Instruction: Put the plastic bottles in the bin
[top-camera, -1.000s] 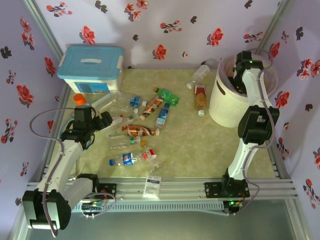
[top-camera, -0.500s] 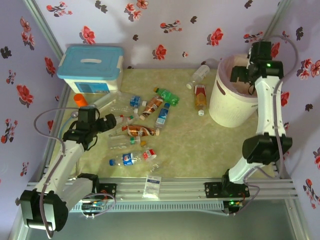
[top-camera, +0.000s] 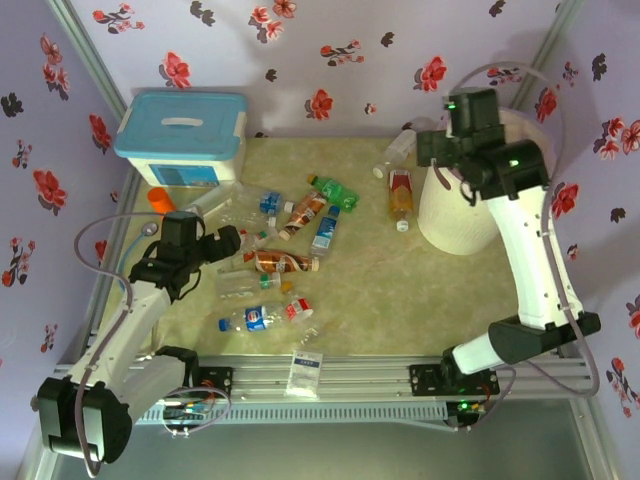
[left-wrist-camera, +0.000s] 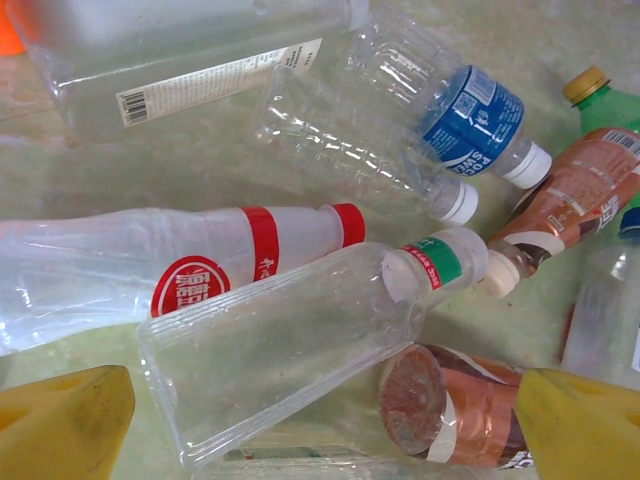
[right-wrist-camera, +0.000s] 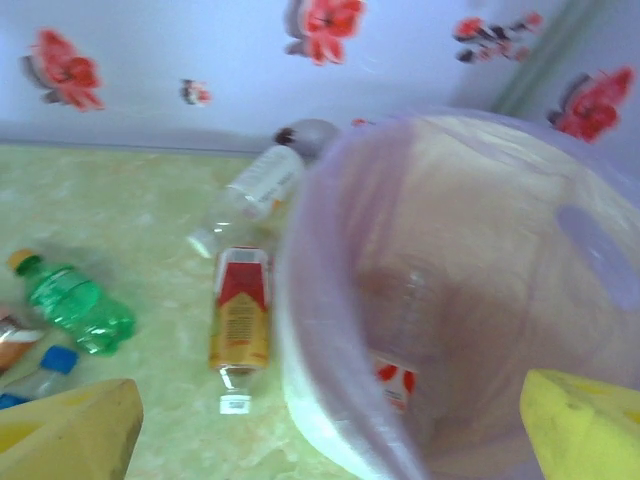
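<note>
So the left gripper (left-wrist-camera: 320, 430) hangs wide open over the bottle pile (top-camera: 275, 240), about 9 o'clock on the table (top-camera: 400, 290). The clear squarish bottle (left-wrist-camera: 290, 350) under it looks empty: light, slick, crushable. I'd pinch it mid-body. The right gripper (right-wrist-camera: 330, 430), also spread wide and empty, is by the white bin (top-camera: 445, 215) at 2 o'clock.
</note>
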